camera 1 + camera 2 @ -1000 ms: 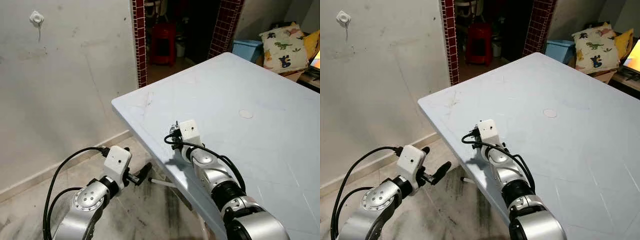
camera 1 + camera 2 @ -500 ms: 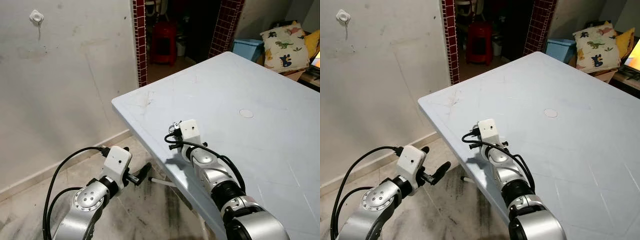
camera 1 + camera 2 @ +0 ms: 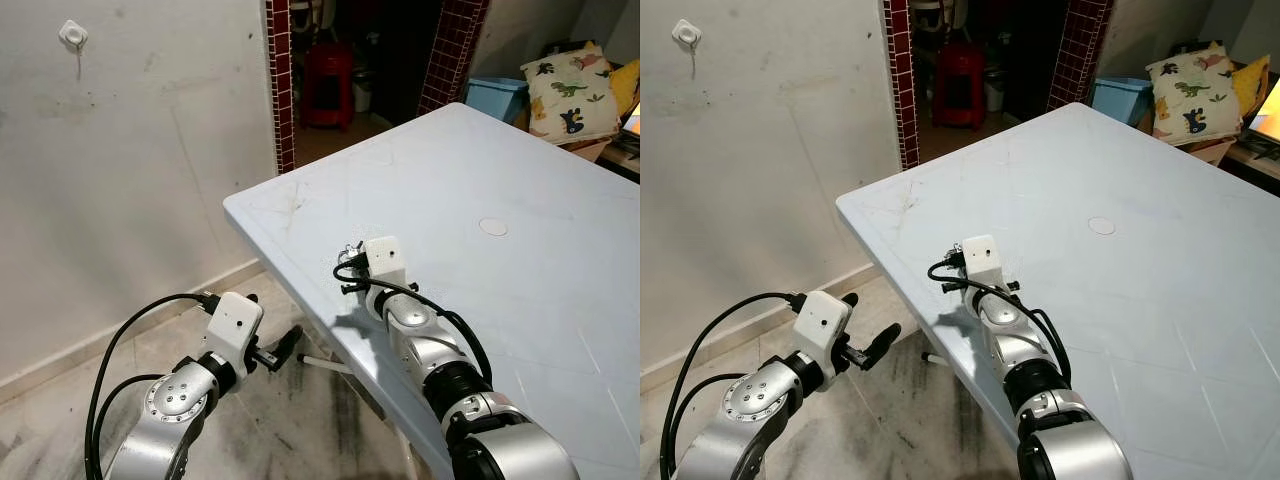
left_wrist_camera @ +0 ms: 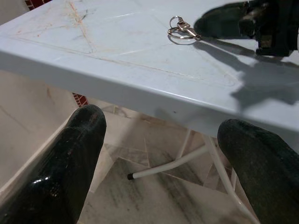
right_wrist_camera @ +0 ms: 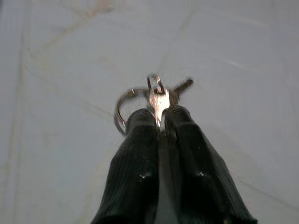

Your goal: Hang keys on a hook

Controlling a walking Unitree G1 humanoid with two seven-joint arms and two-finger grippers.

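Pale blue plastic bench (image 3: 520, 190) beside a scuffed white wall (image 3: 130, 170); white hook (image 3: 72, 36) high on that wall, well apart from the arms. Key bunch (image 5: 156, 95) on the bench near its front edge, pinched between the right gripper (image 5: 159, 122) fingers, which are pressed together on a key blade. Left gripper (image 3: 280, 350) beside the bench over the marble floor (image 3: 290, 430), fingers (image 4: 70, 154) spread apart, holding nothing.

The right gripper (image 5: 160, 122) reaches over the table (image 3: 520, 290) near its corner, fingers pinched together on the keys (image 5: 156, 95). The left gripper (image 4: 163, 154) is beside the table's edge, fingers spread.
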